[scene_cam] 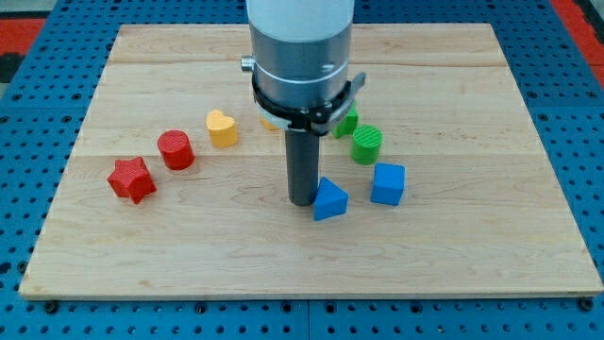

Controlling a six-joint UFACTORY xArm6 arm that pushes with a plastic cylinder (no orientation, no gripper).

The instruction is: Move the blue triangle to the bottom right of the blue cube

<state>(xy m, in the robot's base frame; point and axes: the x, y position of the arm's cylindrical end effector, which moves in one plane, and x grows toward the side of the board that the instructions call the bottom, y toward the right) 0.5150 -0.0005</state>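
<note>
The blue triangle [330,200] lies a little below the tabletop's [491,255] middle, just left of the blue cube [388,183] and slightly nearer the bottom edge, with a narrow gap between them. My tip [302,202] stands at the triangle's left side, touching it or very nearly; the angle makes that contact hard to confirm. The tool is a plain rod with nothing to open or close, and it holds nothing.

Above the cube sits a green cylinder [367,144], with another green block [348,124] and an orange-yellow one [270,122] partly hidden behind the arm. Toward the left edge run a yellow heart [222,127], a red cylinder [176,149] and a red star [130,178].

The risk, as I judge it: a straight push toward the right edge would drive the triangle into the cube and shove the cube along, spoiling the reference. The triangle's slanted faces could also let it spin off the rod.
</note>
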